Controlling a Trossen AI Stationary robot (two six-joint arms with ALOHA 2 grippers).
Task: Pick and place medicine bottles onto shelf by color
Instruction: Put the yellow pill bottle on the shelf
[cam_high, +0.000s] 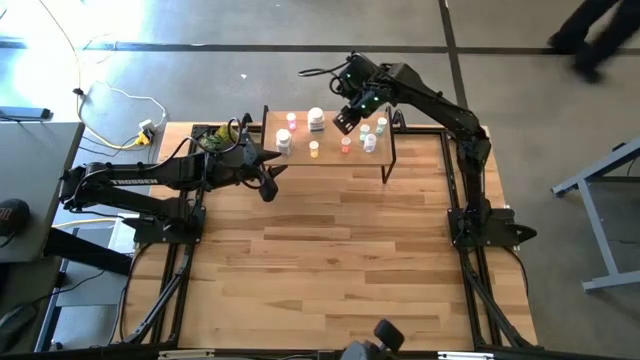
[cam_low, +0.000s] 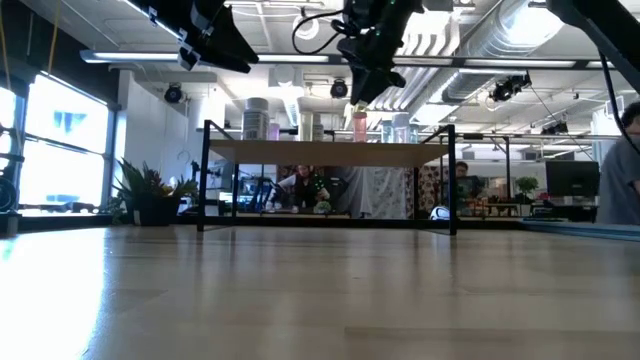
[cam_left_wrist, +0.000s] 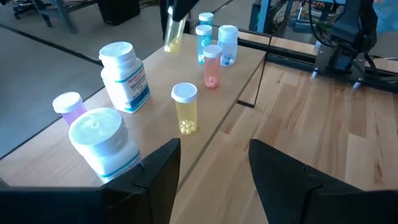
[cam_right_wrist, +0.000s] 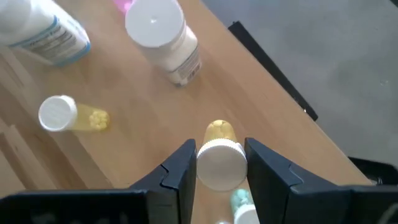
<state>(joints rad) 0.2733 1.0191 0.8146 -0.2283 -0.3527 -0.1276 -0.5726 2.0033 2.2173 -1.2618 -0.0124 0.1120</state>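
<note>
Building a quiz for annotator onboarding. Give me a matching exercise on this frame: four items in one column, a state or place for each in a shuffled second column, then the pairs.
Column 1
1. right claw
2. left claw
3. standing yellow bottle
4. shelf

Column 2
A. open and empty, beside the shelf
B. carries the bottles at the table's far edge
C. shut on a white-capped yellow bottle above the shelf
D. upright on the shelf, pills at its bottom

Pairs: 1-C, 2-A, 3-D, 4-B
</note>
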